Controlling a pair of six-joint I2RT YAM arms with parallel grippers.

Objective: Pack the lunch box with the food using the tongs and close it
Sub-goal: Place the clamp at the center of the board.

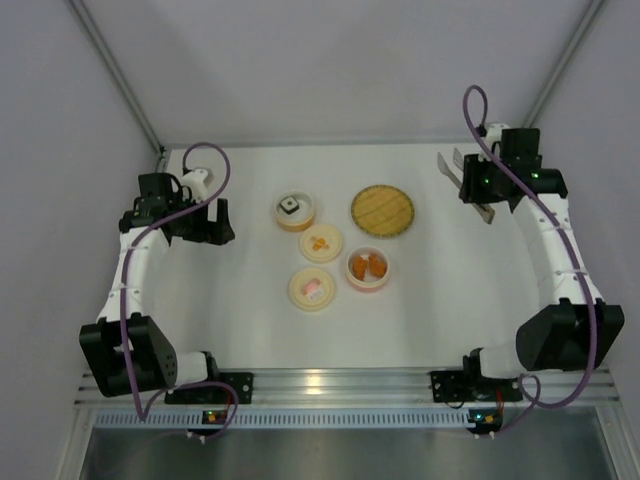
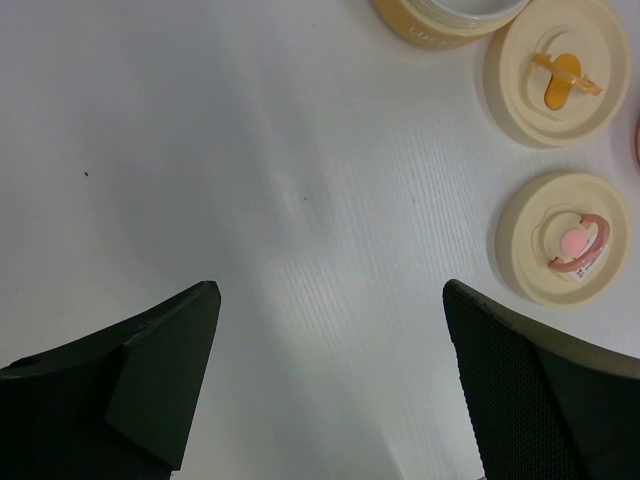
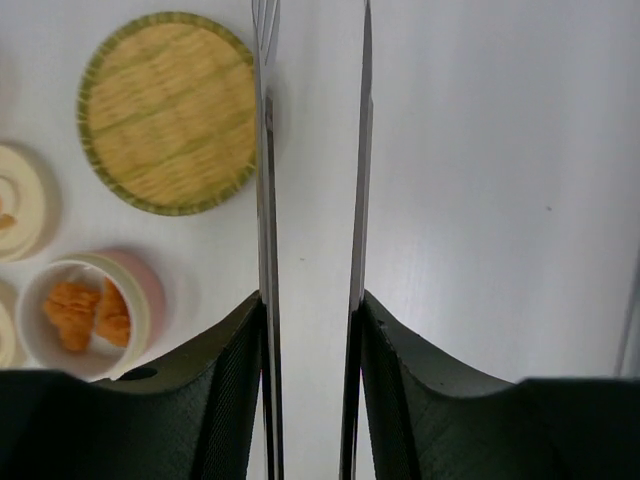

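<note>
Right wrist view: slim grey metal tongs clamped between the right gripper fingers, arms partly squeezed with a gap between them, nothing held.
Lower left of frame: orange food chunks sit in a pink round bowl. The left gripper gapes wide, empty.

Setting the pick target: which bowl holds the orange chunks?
The pink bowl, on the near side of the woven plate; the yellow-orange bowl holds only a white-and-dark cube.
</note>
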